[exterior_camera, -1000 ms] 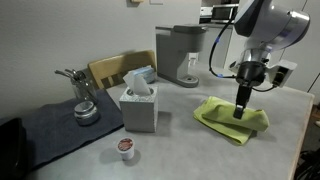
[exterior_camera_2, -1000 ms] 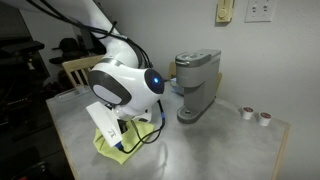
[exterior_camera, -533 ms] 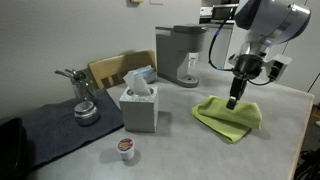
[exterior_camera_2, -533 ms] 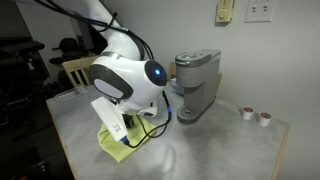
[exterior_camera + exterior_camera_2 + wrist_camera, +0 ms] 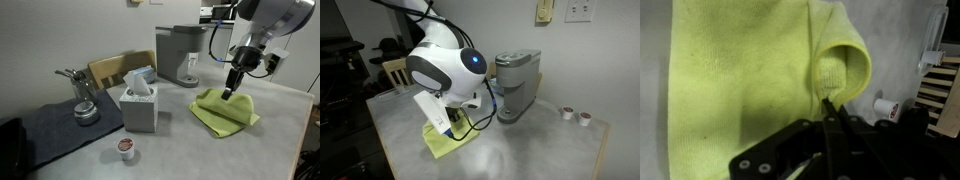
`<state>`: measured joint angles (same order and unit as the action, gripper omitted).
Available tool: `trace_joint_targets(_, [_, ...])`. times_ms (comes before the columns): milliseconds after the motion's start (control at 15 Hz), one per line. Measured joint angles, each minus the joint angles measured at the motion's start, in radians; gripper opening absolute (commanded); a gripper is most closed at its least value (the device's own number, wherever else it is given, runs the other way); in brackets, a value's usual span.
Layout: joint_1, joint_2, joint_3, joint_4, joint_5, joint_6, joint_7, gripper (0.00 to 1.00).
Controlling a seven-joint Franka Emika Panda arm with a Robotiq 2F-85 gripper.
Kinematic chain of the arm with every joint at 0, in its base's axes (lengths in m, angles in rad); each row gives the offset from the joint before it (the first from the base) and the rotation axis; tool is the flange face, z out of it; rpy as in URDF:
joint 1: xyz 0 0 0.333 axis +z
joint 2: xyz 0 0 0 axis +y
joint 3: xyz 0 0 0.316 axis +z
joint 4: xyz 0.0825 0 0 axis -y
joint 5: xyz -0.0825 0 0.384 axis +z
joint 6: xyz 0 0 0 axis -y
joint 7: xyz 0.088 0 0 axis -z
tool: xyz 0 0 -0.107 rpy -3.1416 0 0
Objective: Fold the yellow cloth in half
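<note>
The yellow cloth [image 5: 224,111] lies on the grey table right of the tissue box, with one edge lifted. It shows partly under the arm in an exterior view [image 5: 447,142] and fills the wrist view [image 5: 750,80]. My gripper [image 5: 229,94] is shut on the cloth's edge and holds it raised above the rest of the cloth. In the wrist view the closed fingertips [image 5: 830,104] pinch a curled fold of the cloth.
A tissue box [image 5: 139,101] stands left of the cloth. A coffee machine [image 5: 182,55] is behind it, also seen in an exterior view [image 5: 517,85]. A coffee pod [image 5: 125,147] sits near the front. A dark grey-blue mat [image 5: 60,125] holds a metal pot [image 5: 84,110]. Two pods [image 5: 575,115] stand at the far end.
My gripper has risen and moved back toward the coffee machine with the cloth's edge in it. The cloth's raised fold has followed and the cloth has shifted.
</note>
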<state>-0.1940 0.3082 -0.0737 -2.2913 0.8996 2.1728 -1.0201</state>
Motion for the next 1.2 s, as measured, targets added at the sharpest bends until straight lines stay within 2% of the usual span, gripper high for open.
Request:
trace_joint_targets(600, [0.004, -0.038, 0.0, -0.021, 0.06, 0.047, -0.017, 0.01])
trace_joint_targets(1200, [0.013, 0.07, 0.016, -0.022, 0.075, 0.064, -0.026, 0.01])
